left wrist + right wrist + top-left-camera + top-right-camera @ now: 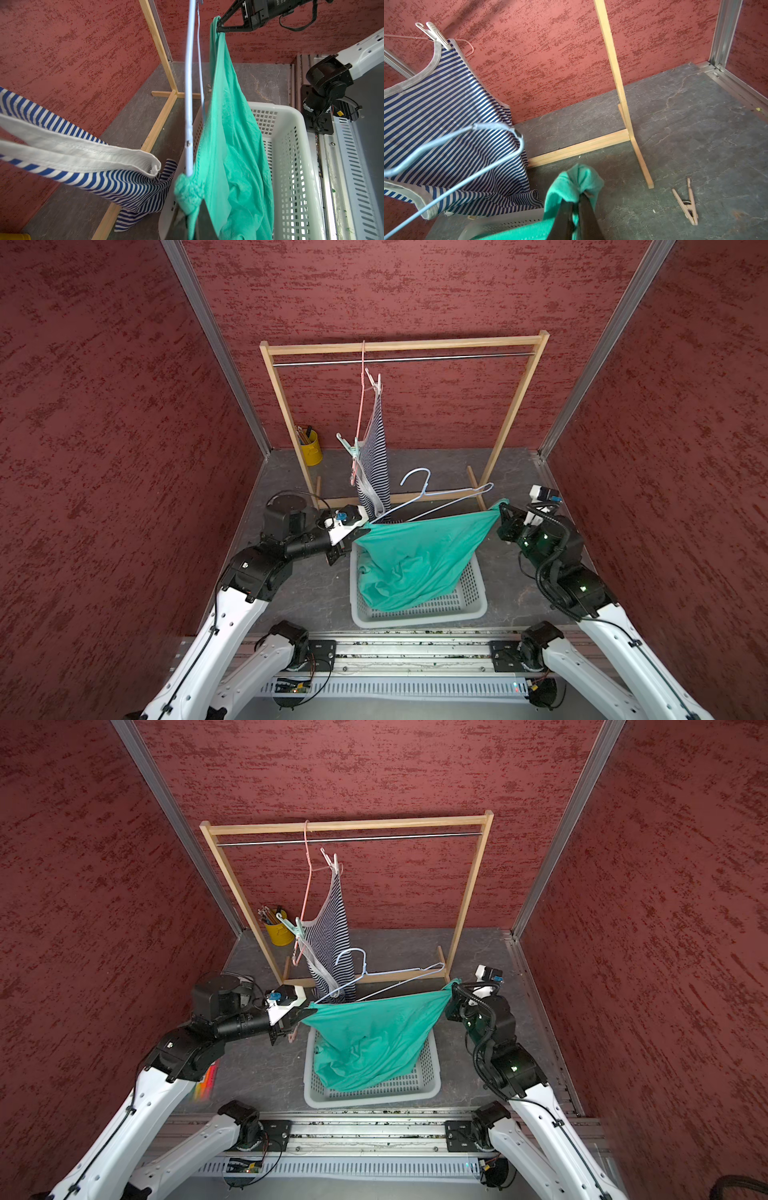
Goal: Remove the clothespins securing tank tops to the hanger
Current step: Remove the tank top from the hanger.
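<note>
At the far left a yellow metal cup point(311, 452) stands behind the post of the light wooden clothes rack point(415, 343); what it holds is too small to name. From the rack's wooden top bar hangs a thin pink wire hanger point(363, 364), steeply tilted, and on it the navy-and-white striped tank top point(376, 456) with white ribbed trim. A whitish plastic clothespin point(376, 381) bites its upper strap and a mint green plastic clothespin point(347, 443) its lower strap; the hem is partly hidden behind the left wrist. The left gripper point(365, 526) is closed on one bunched corner of the plain teal-green tank top point(419, 556); in its wrist view the fingers are cut off by the picture edge. The wrinkled cloth is stretched between both grippers and sags into the white perforated plastic basket point(469, 597), covering most of its inside. A light blue wire hanger point(189, 104) lies along the cloth's upper edge; I cannot tell what carries it. The right gripper point(502, 509) is clamped on the other corner. In the right wrist view a pale pink V-shaped clothespin point(686, 202) lies on the gray stone-like floor point(695, 124), near the rack's foot.
</note>
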`<control>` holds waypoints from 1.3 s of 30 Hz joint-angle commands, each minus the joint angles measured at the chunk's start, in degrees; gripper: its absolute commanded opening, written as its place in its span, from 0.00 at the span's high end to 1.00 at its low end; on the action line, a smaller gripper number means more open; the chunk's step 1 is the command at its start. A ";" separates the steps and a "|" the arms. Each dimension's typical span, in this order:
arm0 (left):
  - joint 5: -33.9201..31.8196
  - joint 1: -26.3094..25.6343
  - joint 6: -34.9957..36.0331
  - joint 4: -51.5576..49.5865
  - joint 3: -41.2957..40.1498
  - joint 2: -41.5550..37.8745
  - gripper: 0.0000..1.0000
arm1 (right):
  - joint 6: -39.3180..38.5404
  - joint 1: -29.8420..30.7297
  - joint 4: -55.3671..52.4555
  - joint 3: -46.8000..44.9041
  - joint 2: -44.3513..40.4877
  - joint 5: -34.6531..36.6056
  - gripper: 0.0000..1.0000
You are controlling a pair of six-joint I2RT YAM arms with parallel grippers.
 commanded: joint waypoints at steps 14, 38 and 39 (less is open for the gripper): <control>-0.14 1.14 -6.83 10.40 -0.10 0.04 1.00 | -7.05 5.55 14.51 -3.53 3.42 -27.97 1.00; -3.14 -2.25 -4.00 10.35 -0.14 1.71 1.00 | -10.05 17.70 0.86 -6.33 6.34 -22.09 0.43; -3.37 -2.30 -3.92 10.12 -0.12 1.58 1.00 | -10.23 17.70 0.01 -5.89 5.65 -21.53 0.36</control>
